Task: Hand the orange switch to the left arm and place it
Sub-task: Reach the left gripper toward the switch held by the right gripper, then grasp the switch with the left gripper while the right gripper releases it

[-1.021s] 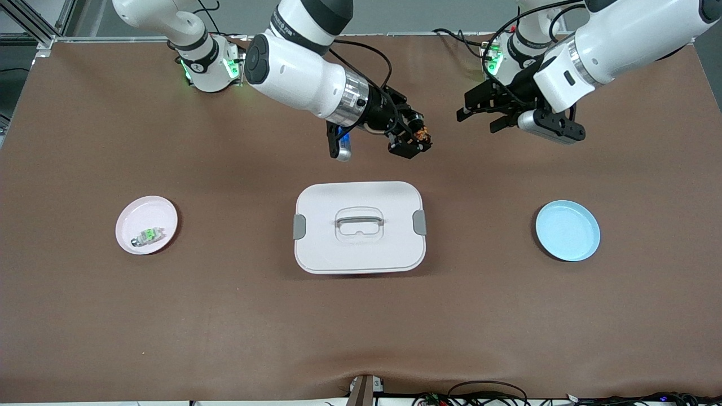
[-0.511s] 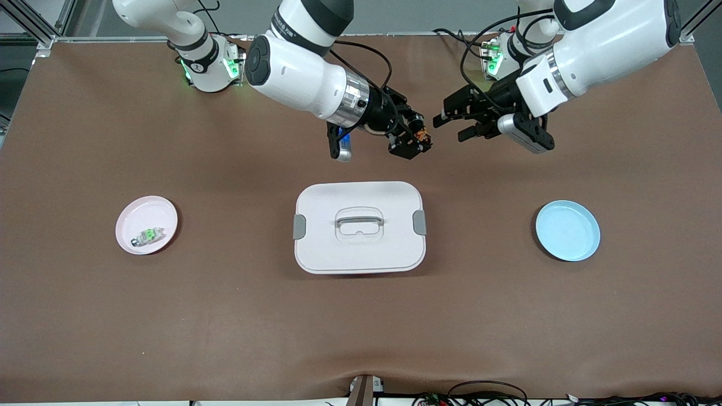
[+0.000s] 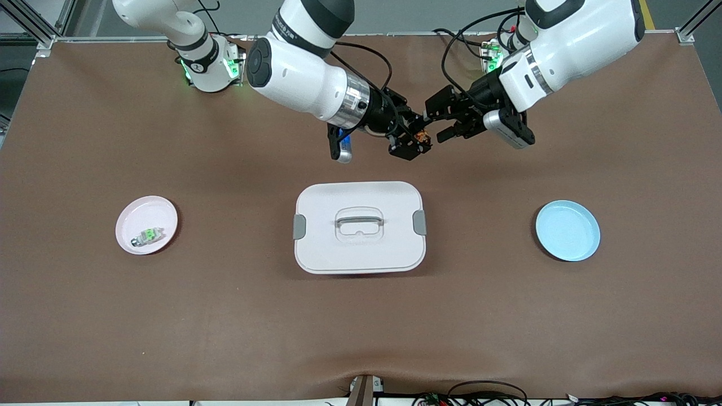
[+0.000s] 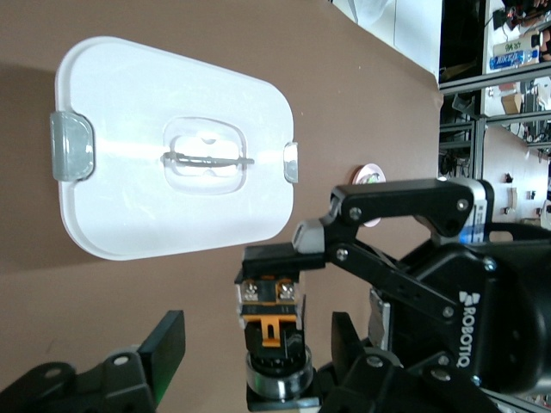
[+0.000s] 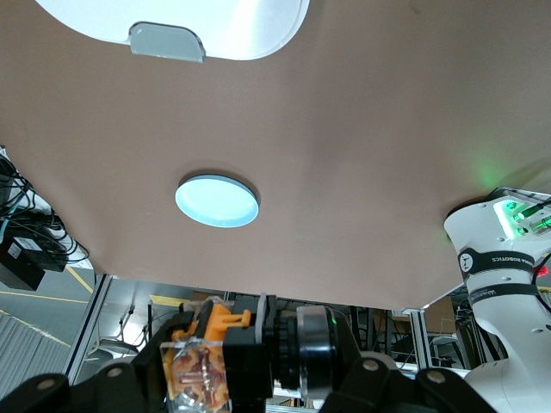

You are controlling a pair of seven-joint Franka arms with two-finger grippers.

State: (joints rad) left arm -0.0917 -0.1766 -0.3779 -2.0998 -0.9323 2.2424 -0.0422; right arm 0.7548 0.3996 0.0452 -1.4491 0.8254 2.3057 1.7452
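The orange switch (image 3: 422,137), a small black block with an orange clip and a clear end, hangs in the air with my right gripper (image 3: 414,142) shut on it. It is over the bare table between the box (image 3: 359,227) and the arms' bases. In the right wrist view the switch (image 5: 232,353) fills the right gripper (image 5: 250,361). My left gripper (image 3: 432,124) has come up to it. In the left wrist view the switch (image 4: 271,323) stands between the left gripper's (image 4: 256,335) open fingers (image 4: 165,344), with a gap on each side. The white lidded box (image 4: 172,155) lies shut.
A pink plate (image 3: 146,217) toward the right arm's end holds a clear switch with green (image 3: 148,235). A blue plate (image 3: 567,230) lies toward the left arm's end and also shows as the blue plate (image 5: 217,200) in the right wrist view. Cables run by the arm bases.
The left arm has swung in toward the right gripper, and its fingers now straddle the held switch and have narrowed somewhat. The right arm and the switch have stayed in place.
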